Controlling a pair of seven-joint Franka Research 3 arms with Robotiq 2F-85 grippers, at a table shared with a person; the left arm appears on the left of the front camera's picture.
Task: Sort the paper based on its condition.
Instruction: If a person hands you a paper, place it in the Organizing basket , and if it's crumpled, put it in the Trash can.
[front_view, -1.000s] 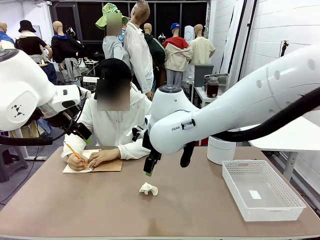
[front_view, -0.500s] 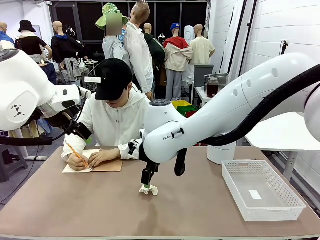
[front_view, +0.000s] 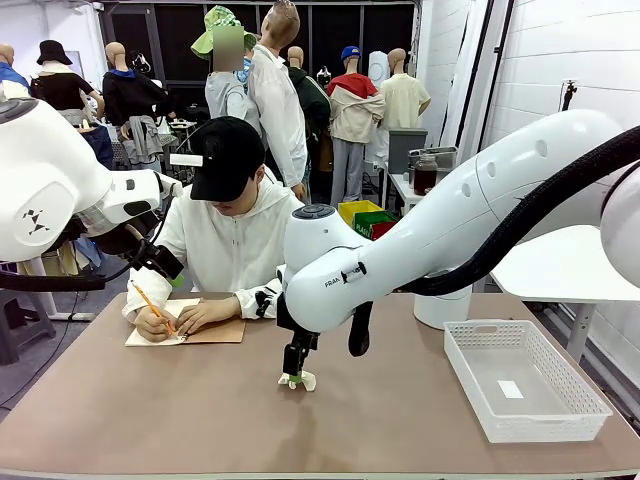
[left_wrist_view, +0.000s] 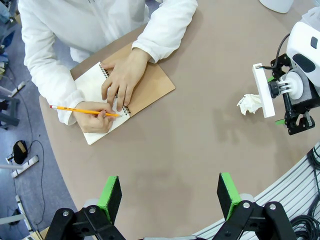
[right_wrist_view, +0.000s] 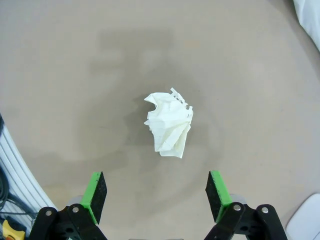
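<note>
The right hand (right_wrist_view: 156, 186) hangs spread wide just over the crumpled paper (right_wrist_view: 169, 129). The wad lies alone mid-tabletop (front_view: 150, 420), left of the white basket (front_view: 468, 385) and well apart from the notebook (left_wrist_view: 152, 82) the person writes in at the far left. It looks featherlight and springy, so it should squash rather than resist, and it may skid if one pad nudges it first. I'd close both fingers evenly across its thick middle, low down, avoiding the ragged torn edge. The left hand (left_wrist_view: 170, 192) is likewise spread, pinching nothing, high above the tabletop.
</note>
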